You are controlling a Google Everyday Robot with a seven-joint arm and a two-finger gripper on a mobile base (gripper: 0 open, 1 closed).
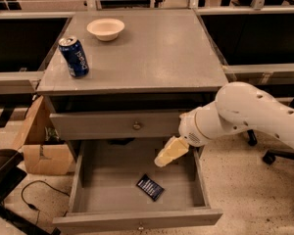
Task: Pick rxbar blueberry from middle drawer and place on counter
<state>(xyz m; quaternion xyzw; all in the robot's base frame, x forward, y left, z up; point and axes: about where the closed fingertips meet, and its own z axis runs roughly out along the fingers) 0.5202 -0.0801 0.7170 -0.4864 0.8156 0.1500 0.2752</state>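
The drawer (137, 218) stands open, the rxbar (150, 187) flat on its floor, not yet picked. Your gripper (170, 152) hangs over the drawer near the bar, not touching it; whether it is spread, you cannot tell. Grasping, lifting and placing on the counter (152, 53) all remain.

You see the counter (157, 53) in smooth grey paint with a soft worn shine, and the middle drawer (137, 218) has the same paint but more matt. The rxbar blueberry (150, 187) wears a dark thin wrapper. At 1 o'clock from it the gripper (167, 153) looks like matt cream plastic, below a glossy white arm shell (255, 114). The can (74, 57) is shiny metal, and the box (44, 158) at 9 o'clock is rough cardboard.
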